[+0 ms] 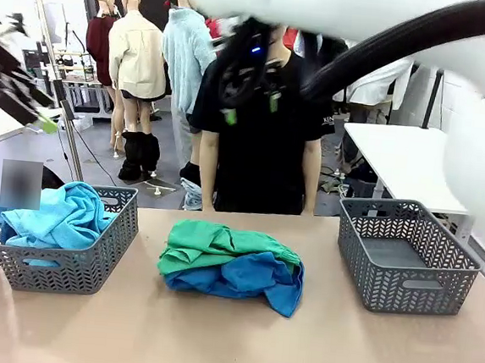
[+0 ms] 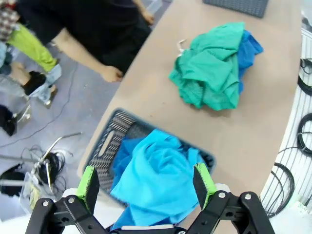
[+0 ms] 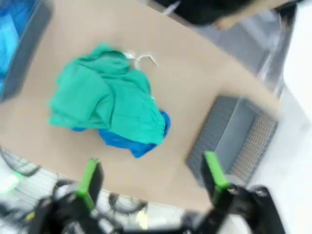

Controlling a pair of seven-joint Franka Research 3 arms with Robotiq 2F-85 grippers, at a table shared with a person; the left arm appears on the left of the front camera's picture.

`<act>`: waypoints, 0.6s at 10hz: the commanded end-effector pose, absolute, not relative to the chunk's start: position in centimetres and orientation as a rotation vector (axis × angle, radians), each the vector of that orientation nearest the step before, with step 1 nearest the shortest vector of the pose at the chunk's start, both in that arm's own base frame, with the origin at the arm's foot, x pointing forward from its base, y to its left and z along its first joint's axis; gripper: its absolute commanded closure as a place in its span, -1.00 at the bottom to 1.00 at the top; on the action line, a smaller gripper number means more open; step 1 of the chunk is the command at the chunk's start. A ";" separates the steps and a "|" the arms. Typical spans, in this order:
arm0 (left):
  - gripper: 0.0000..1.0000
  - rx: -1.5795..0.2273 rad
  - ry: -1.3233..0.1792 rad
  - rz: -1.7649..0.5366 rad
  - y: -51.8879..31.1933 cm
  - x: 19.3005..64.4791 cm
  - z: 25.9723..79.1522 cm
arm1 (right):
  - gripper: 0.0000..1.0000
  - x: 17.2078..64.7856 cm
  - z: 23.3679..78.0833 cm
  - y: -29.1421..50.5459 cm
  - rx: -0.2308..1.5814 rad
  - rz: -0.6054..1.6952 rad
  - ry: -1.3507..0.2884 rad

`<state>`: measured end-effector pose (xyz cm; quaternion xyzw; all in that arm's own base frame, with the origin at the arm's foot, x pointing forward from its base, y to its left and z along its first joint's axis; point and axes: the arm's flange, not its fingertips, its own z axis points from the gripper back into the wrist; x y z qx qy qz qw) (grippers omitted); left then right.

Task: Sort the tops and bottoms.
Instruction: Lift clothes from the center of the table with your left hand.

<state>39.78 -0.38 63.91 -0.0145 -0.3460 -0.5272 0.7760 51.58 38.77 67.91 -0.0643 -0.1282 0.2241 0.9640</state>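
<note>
At the table's centre, the emerald-green bottoms (image 1: 220, 243) lie crumpled on top of the royal-blue top (image 1: 251, 280), the two touching and overlapped. The sky-blue top (image 1: 61, 217) sits in the left basket (image 1: 91, 266), and the right basket (image 1: 386, 283) holds nothing. The left gripper (image 2: 146, 183) hangs high over the left basket with its fingers spread wide and nothing between them. The right gripper (image 3: 152, 178) hovers high above the pile, likewise spread and empty. The step in hand appears to be lifting the green garment off the pile, probably for the right basket. To do this well, the right gripper should descend straight onto a raised green fold near the top of the pile. It should stay away from the exposed blue edge, so that the pads pinch one garment only. The fingers should close on a thick fold rather than a flat layer. The first part of the lift should be slow; blue cloth rising with it indicates too deep a grip. A person (image 1: 258, 149) stands at the far edge, so the approach should stay on the robot's side.
</note>
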 end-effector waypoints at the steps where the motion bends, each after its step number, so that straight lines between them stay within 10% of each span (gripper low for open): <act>1: -1.00 -0.123 -0.701 -1.258 -5.1 41.8 61.9 | -1.00 45.9 64.7 27.3 -0.060 0.209 -0.342; 6: -1.00 -0.251 -0.392 -1.530 -20.4 47.4 51.6 | -1.00 37.9 59.0 7.9 0.175 -0.258 -0.390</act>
